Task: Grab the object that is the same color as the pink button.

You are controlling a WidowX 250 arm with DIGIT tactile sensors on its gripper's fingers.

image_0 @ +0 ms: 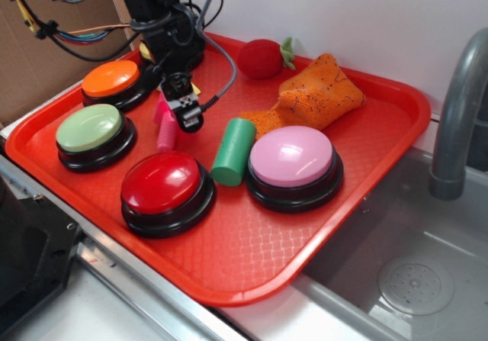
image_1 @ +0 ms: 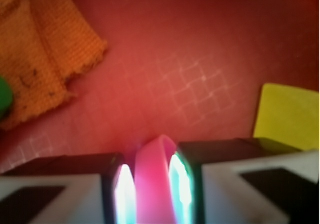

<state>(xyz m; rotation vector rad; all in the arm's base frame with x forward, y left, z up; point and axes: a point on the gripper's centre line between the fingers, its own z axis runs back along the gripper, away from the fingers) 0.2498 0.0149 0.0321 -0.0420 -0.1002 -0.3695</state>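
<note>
The hot-pink toy bolt [image_0: 165, 130] lies on the red tray [image_0: 252, 257], between the green-topped button and the green cylinder. My gripper [image_0: 183, 110] is down on it, partly hiding its head. In the wrist view the bolt's pink head [image_1: 153, 179] fills the narrow gap between my two fingers, which press on both its sides. The pink button [image_0: 292, 158], pale lilac-pink on a black base, stands to the right of the green cylinder.
A green cylinder [image_0: 233, 151] lies beside the bolt. Red [image_0: 162, 182], green [image_0: 90, 128] and orange [image_0: 111, 78] buttons ring the left side. An orange knitted cloth [image_0: 316, 91], a red strawberry toy [image_0: 261, 58] and a yellow wedge [image_1: 289, 115] lie behind. A sink and faucet [image_0: 457, 120] are to the right.
</note>
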